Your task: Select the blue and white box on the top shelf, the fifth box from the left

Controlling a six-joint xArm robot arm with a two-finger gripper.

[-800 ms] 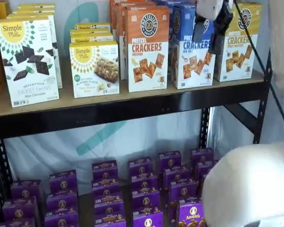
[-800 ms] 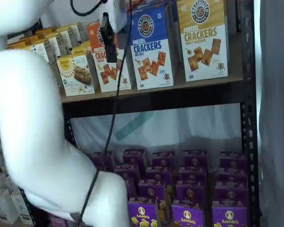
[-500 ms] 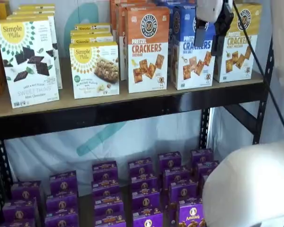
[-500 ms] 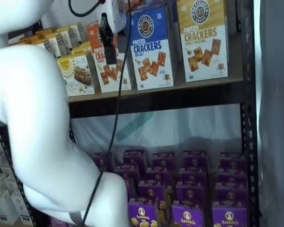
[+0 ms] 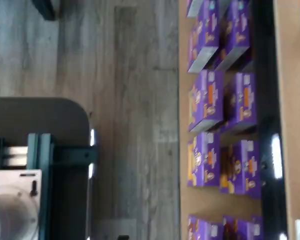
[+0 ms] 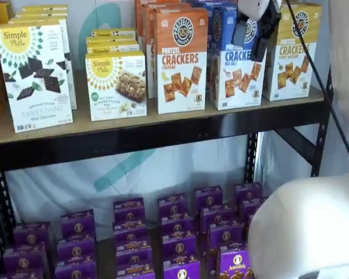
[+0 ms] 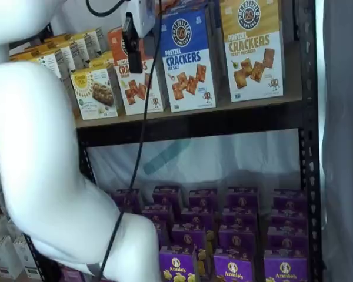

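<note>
The blue and white box stands on the top shelf between an orange-topped cracker box and a yellow-topped one. It also shows in a shelf view above the shelf's black rail. My gripper hangs from the view's top edge in front of the blue box's upper half. Its two black fingers are apart, and the box's logo shows in the gap. It holds nothing. In a shelf view the gripper shows side-on, just left of the blue box.
Simple Mills boxes fill the shelf's left part. Several purple Annie's boxes sit on the lower shelf and show in the wrist view. My white arm covers the rack's left side. A black cable hangs down.
The gripper has risen a little and shifted slightly left in front of the blue box. The boxes have not moved.
</note>
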